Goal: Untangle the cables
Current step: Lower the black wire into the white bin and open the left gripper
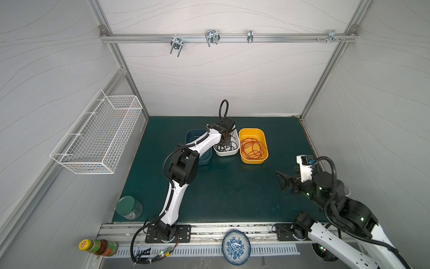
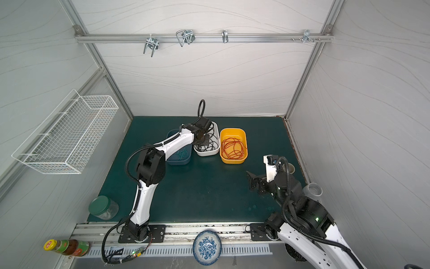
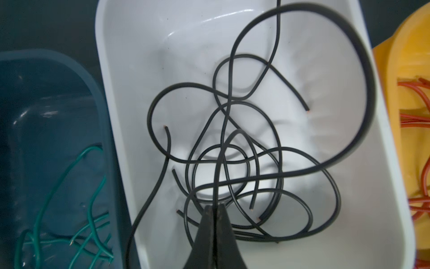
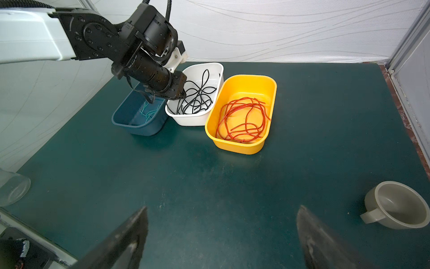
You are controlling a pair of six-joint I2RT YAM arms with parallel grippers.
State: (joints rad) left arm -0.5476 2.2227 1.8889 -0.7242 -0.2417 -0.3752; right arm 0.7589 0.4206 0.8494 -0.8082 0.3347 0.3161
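Black cables (image 3: 232,163) lie tangled in a white bin (image 3: 111,93), seen in both top views (image 1: 226,146) (image 2: 208,144). My left gripper (image 3: 215,207) hangs over this bin, shut on one black cable that loops up from its tips. Red cables (image 4: 244,118) lie coiled in a yellow bin (image 1: 253,161). Teal-green cables (image 3: 93,209) lie in a blue bin (image 3: 69,69). My right gripper (image 4: 222,207) stands open and empty above the bare mat at the right (image 1: 281,181), well apart from the bins.
A grey cup (image 4: 395,207) sits on the mat beside my right arm. A green-lidded glass jar (image 1: 129,207) stands at the mat's front left corner. A wire basket (image 1: 97,132) hangs on the left wall. A blue patterned plate (image 1: 236,246) and a sauce bottle (image 1: 97,247) lie on the front ledge.
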